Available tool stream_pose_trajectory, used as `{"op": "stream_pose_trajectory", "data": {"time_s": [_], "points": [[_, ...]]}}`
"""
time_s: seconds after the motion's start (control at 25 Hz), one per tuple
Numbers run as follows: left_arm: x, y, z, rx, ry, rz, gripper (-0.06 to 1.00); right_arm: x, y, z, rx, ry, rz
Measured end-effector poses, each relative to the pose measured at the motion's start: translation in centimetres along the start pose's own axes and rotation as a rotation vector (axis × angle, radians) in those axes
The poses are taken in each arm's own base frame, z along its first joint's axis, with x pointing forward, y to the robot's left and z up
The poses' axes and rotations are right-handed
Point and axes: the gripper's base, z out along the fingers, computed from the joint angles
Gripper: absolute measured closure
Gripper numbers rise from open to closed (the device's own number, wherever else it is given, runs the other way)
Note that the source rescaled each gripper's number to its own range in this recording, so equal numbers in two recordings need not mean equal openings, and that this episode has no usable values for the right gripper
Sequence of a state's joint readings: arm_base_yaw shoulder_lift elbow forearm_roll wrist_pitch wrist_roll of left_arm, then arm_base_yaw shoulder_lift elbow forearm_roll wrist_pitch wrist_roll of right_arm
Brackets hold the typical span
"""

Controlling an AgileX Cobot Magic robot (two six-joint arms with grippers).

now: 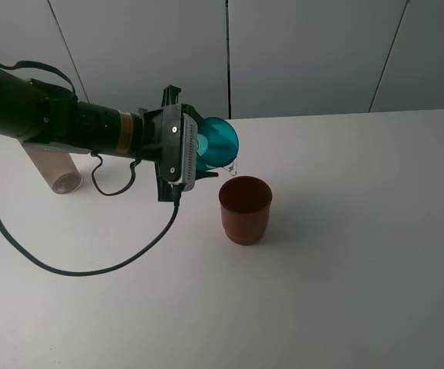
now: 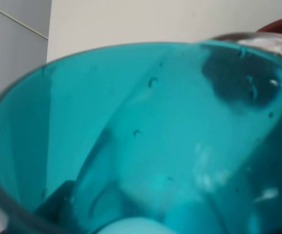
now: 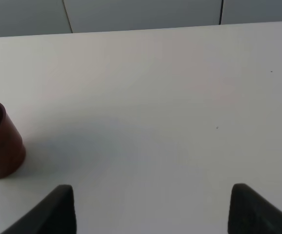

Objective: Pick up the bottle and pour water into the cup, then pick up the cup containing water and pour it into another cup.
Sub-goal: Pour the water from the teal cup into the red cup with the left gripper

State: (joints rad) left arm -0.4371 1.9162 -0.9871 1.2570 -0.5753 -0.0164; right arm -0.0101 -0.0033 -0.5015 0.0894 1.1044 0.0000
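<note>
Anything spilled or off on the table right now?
Nothing stands out. The left gripper holds the translucent teal plastic tumbler tipped over the upright dark red plastic cup, water dripping from its rim; no puddle shows on the white table.

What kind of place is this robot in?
Probably a lab or test room, not a home: a plain white table, grey wall panels behind it, and a robot arm tipping a teal cup over a red cup.

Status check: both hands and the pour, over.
Left hand shut on teal cup, tipped above red cup, water dripping off its lip. Right hand open, empty. Bottle behind left arm, out of the way.
</note>
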Motion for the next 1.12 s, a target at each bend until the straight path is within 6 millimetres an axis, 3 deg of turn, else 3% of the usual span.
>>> {"op": "stream_pose_trajectory", "data": {"time_s": [1.12], "points": [[-0.37, -0.47, 0.71, 0.029, 0.095, 0.057, 0.86, 0.0, 0.0, 0.0, 0.0, 0.0, 0.0]]}}
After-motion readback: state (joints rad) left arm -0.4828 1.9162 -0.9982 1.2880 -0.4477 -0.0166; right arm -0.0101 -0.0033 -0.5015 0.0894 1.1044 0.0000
